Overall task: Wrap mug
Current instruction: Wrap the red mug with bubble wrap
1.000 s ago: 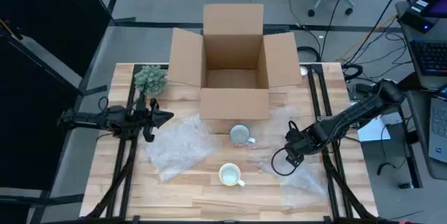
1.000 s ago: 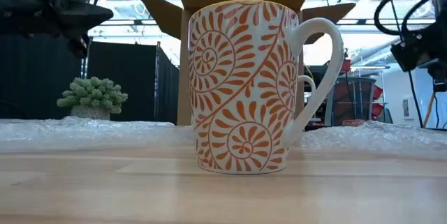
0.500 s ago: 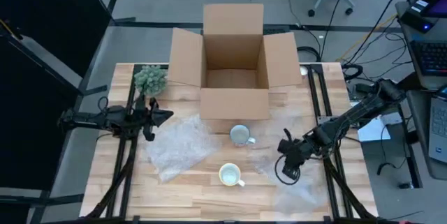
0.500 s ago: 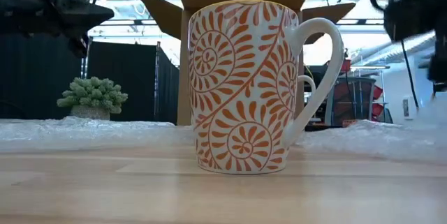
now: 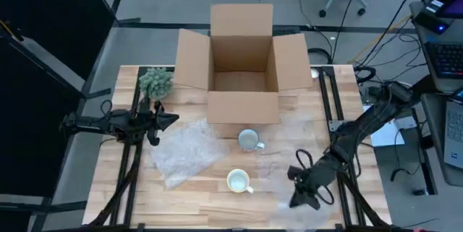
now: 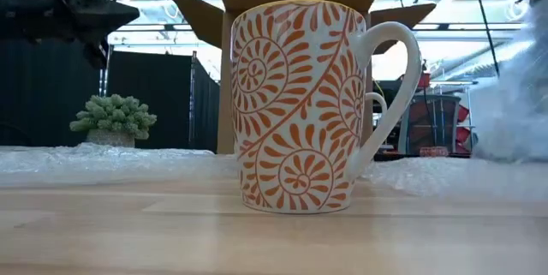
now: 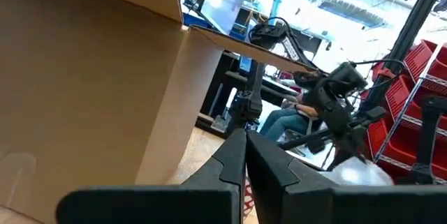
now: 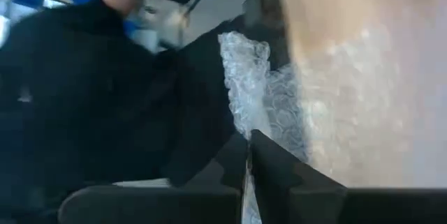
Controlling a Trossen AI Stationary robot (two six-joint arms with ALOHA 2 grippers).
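Note:
A white mug with orange swirls [image 5: 238, 181] stands upright on the wooden table, filling the low view [image 6: 304, 108]. A grey mug [image 5: 250, 140] stands behind it, near the box. One clear bubble wrap sheet [image 5: 184, 149] lies flat at the left. My right gripper [image 5: 297, 191], near the table's front right, is shut on a second bubble wrap sheet [image 8: 244, 91], which rises at the right of the low view [image 6: 514, 95]. My left gripper [image 5: 172, 120] hovers shut and bare at the table's left, beside the plant. My right gripper pinches the bubble wrap sheet between its two shut fingers [image 8: 269, 165]. The wrap bunches up [image 8: 246, 116] right at the fingertips, several crumpled layers as far as it shows. The held part is raised off the table; the rest [image 5: 289, 145] trails on the wood toward the box.
An open cardboard box [image 5: 242, 66] stands at the table's far middle. A small green potted plant [image 5: 155, 82] sits at the far left. Dark rails [image 5: 130, 167] run along both sides of the table. A person sits in the room beyond [image 7: 293, 116].
My right gripper has swept from the table's right middle toward the near edge, dragging the bubble wrap sheet with it. The held end of the sheet has lifted and bunched, rising into the right of the low view. Both mugs have stayed put.

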